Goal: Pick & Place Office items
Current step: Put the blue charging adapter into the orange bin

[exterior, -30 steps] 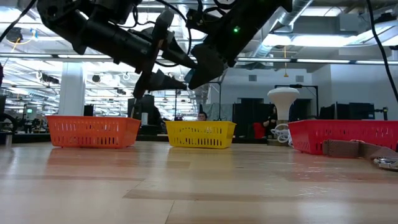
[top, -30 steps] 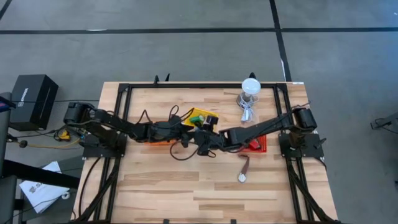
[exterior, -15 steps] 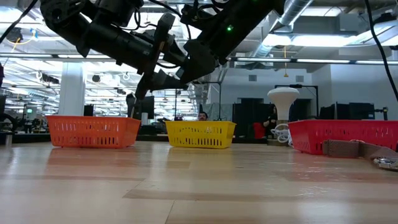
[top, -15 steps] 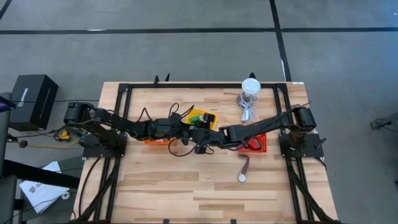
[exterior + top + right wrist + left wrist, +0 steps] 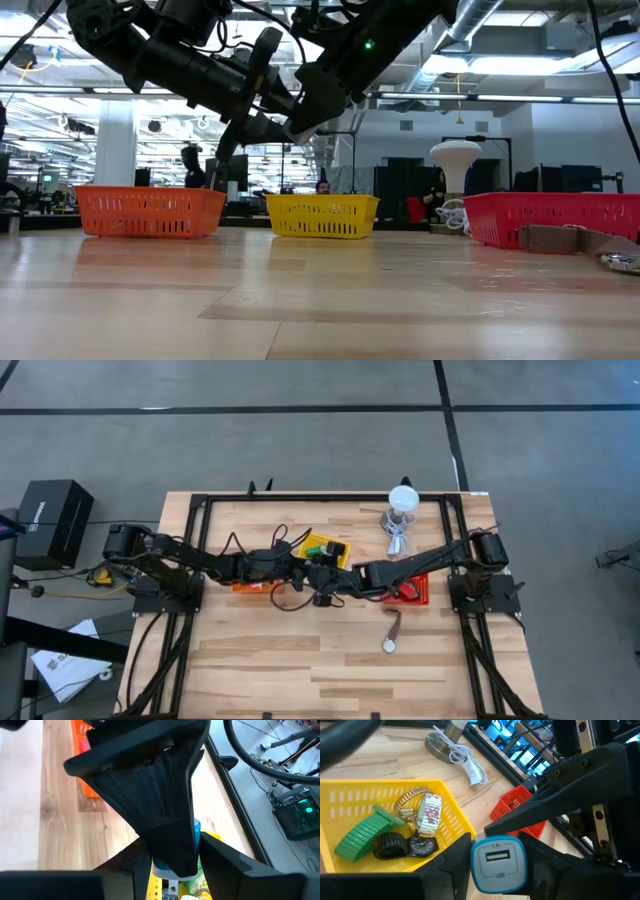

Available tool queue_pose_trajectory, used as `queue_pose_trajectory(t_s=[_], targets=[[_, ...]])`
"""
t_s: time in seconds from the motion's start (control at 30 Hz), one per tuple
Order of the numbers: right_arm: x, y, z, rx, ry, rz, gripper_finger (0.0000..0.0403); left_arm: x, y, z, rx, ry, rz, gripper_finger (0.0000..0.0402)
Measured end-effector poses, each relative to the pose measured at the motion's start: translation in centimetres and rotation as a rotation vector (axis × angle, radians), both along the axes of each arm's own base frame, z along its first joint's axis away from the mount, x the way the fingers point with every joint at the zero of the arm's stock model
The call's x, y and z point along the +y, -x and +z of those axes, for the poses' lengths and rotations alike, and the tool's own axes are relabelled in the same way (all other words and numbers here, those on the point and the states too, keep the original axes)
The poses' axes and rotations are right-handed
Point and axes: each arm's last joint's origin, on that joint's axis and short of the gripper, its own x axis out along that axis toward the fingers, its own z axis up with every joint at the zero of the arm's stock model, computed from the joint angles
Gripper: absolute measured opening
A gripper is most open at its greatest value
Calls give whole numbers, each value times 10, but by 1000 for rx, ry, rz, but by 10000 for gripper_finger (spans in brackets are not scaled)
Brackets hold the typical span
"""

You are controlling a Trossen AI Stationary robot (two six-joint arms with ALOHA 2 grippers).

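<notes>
A small blue-and-white USB charger [image 5: 499, 862] sits between the fingers of my left gripper [image 5: 304, 572], in the air just past the near corner of the yellow bin [image 5: 451, 806]. Inside that bin lie a green ring [image 5: 362, 832], a black piece [image 5: 390, 845] and a metal-band watch [image 5: 427, 812]. My right gripper [image 5: 322, 581] is open and faces the left one head-on. Its fingers [image 5: 227, 865] stand on either side of the left gripper's finger [image 5: 160, 795] and of the charger [image 5: 164, 870]. Both grippers meet high over the table [image 5: 290, 118]. My left gripper pinches the charger by its two blue sides [image 5: 475, 865] between both fingers, the USB-port face turned toward the wrist. The fingers slant down toward the table's right. The charger is lifted clear of the table. My right gripper: whether a finger touches the charger, I cannot tell.
An orange bin [image 5: 250, 588] lies under the left arm and a red bin [image 5: 412, 592] under the right arm. A brown strap with a round silver end [image 5: 392, 630] rests on the wood near the red bin. A white round-topped stand with cable [image 5: 402, 500] is at the far edge.
My right gripper has moved only slightly toward the table's left. The left gripper has stayed nearly still with the charger. In the last half second both have hardly moved.
</notes>
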Motion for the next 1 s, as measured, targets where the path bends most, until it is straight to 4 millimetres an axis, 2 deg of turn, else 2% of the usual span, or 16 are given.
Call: queue_pose_trajectory(t_s=[0.13,0.33,0.5,0.63,0.83,1.0], targets=[[5,4,-2,46,9,4,158,0,0,-1,5,-4,-4,153],[19,14,7,65,34,23,182,6,2,-1,26,-3,14,127],[30,24,10,118,57,46,189,16,8,2,71,26,-17,140],[37,32,7,167,41,41,186,21,25,13,160,-7,-44,143],[44,40,1,254,11,69,181,18,67,37,300,-24,-80,132],[46,40,0,232,-93,63,179,15,102,40,472,-21,-56,145]])
